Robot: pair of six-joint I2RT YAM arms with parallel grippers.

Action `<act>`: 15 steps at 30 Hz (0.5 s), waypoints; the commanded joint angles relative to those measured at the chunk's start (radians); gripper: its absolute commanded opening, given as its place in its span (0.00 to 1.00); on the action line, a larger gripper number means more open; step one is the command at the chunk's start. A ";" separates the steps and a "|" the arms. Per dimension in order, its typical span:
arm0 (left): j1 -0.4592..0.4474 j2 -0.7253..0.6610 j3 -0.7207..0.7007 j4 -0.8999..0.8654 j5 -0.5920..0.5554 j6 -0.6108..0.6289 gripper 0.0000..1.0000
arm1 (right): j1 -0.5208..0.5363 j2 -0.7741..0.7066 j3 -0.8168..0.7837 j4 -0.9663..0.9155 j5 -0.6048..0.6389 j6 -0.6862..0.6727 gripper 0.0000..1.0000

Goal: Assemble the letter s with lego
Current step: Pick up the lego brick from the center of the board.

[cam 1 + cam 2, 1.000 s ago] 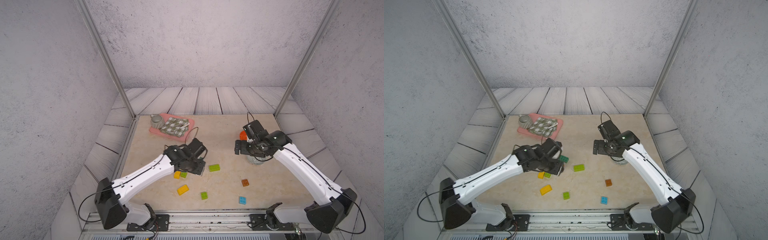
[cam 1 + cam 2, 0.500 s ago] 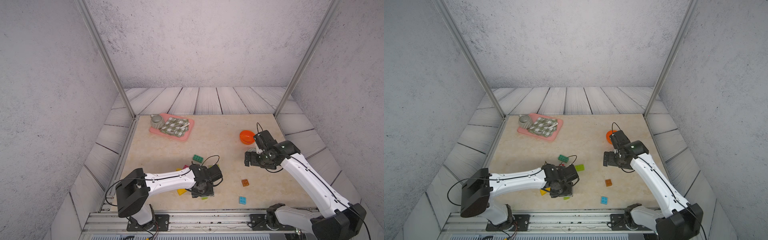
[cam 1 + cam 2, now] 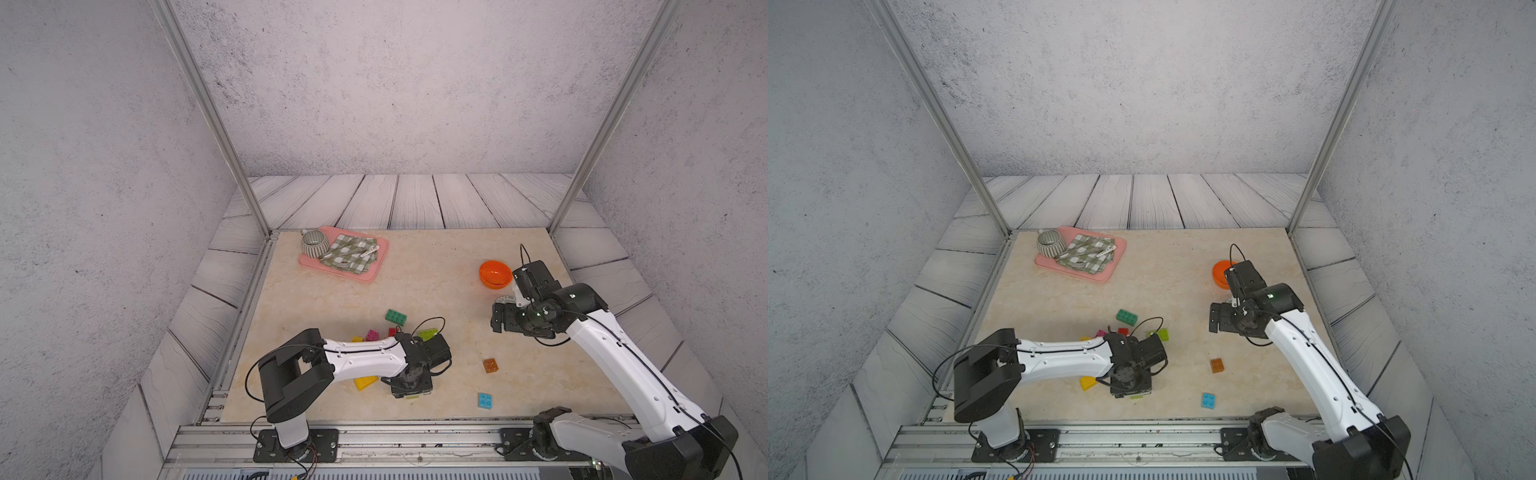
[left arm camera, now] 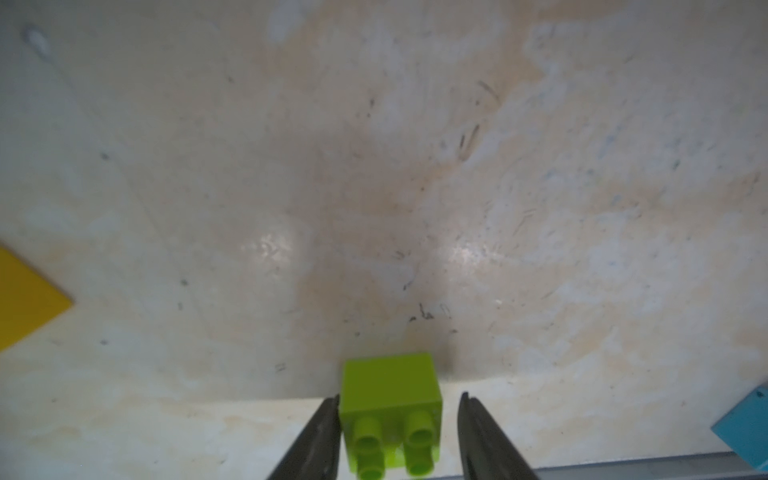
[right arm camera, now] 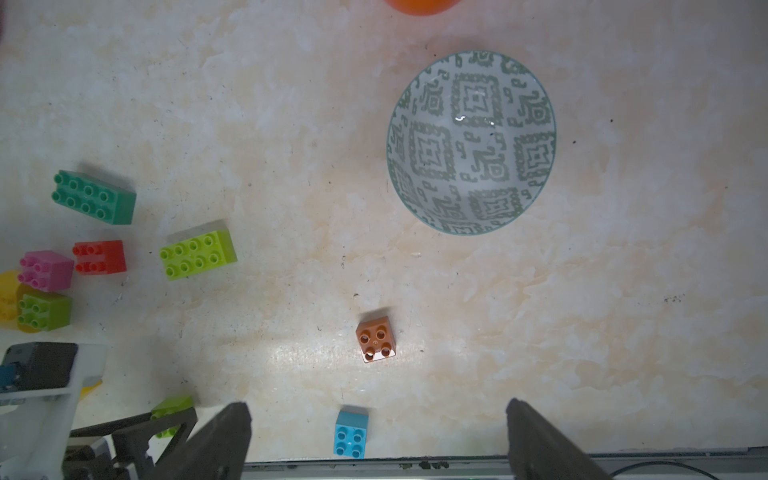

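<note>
Left gripper (image 4: 400, 398) has swung from the pile (image 3: 372, 335) to a lone lime brick (image 4: 390, 384), jaws not yet clamped, so 1 pick begins; right gripper (image 5: 376, 404) hangs wide

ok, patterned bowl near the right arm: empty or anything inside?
Empty. The right wrist view looks straight into the patterned bowl: its inside is bare, nothing lying in it.
</note>
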 commanded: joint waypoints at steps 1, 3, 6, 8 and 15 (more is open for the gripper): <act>0.006 0.001 0.003 -0.036 -0.013 0.012 0.43 | -0.006 -0.013 -0.014 -0.004 -0.017 -0.011 0.98; 0.006 0.003 0.012 -0.052 -0.015 0.019 0.38 | -0.006 -0.013 -0.016 -0.002 -0.019 -0.010 0.98; 0.005 -0.008 0.049 -0.109 -0.030 0.053 0.27 | -0.007 -0.013 -0.016 -0.002 -0.020 -0.013 0.97; 0.009 -0.022 0.112 -0.181 -0.063 0.105 0.21 | -0.008 -0.014 -0.015 -0.002 -0.022 -0.015 0.97; 0.145 -0.036 0.612 -0.482 -0.250 0.716 0.16 | -0.014 -0.051 0.012 -0.008 -0.027 -0.034 0.97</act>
